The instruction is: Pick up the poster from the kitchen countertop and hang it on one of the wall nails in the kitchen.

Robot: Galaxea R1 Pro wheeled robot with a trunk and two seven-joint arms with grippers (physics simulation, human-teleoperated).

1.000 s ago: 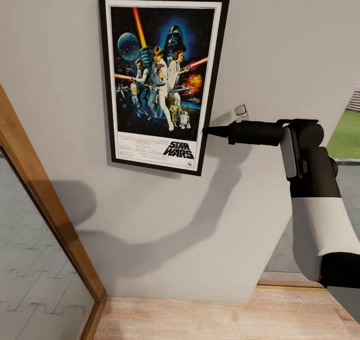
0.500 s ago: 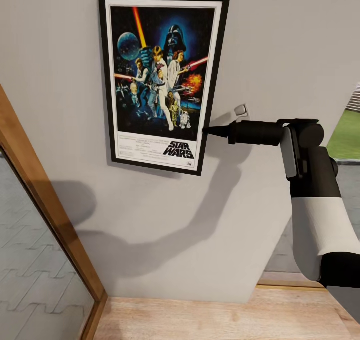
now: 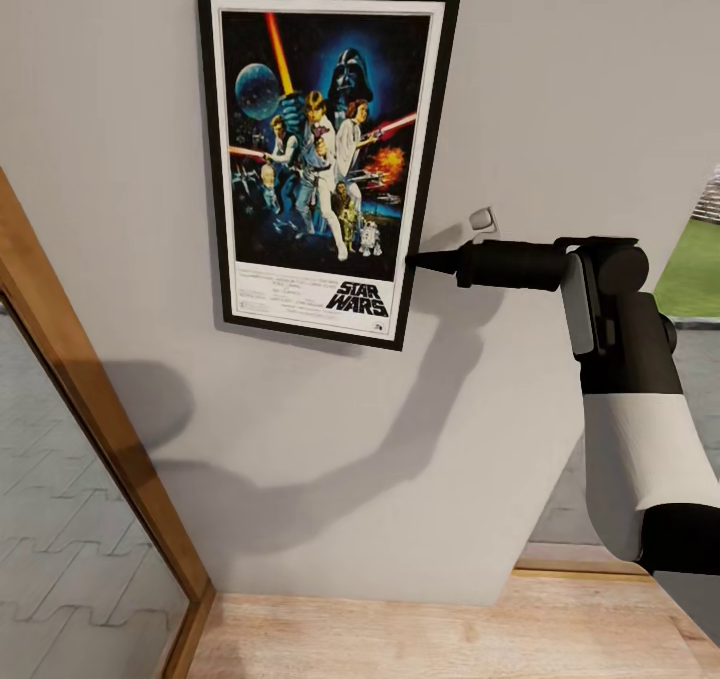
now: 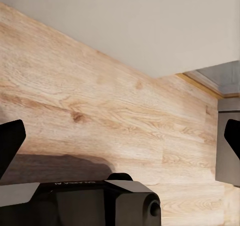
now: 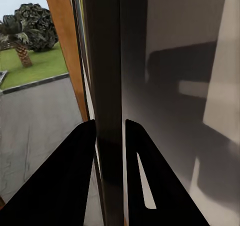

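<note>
The poster (image 3: 325,159) is seen flat against the wall (image 3: 560,89), its edge pinched between the closed right end effector (image 3: 412,259); only release is judged left.

The left end effector (image 4: 120,136) is spread wide, holding nothing.

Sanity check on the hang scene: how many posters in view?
1. The poster is up against the grey wall, above the wooden floor; the right gripper pinches its right frame edge. Others may lie outside the views.

Pale grey wall (image 3: 560,89), wood floor (image 3: 420,639) (light planks), wood-framed glass door (image 3: 70,479) at left.
</note>
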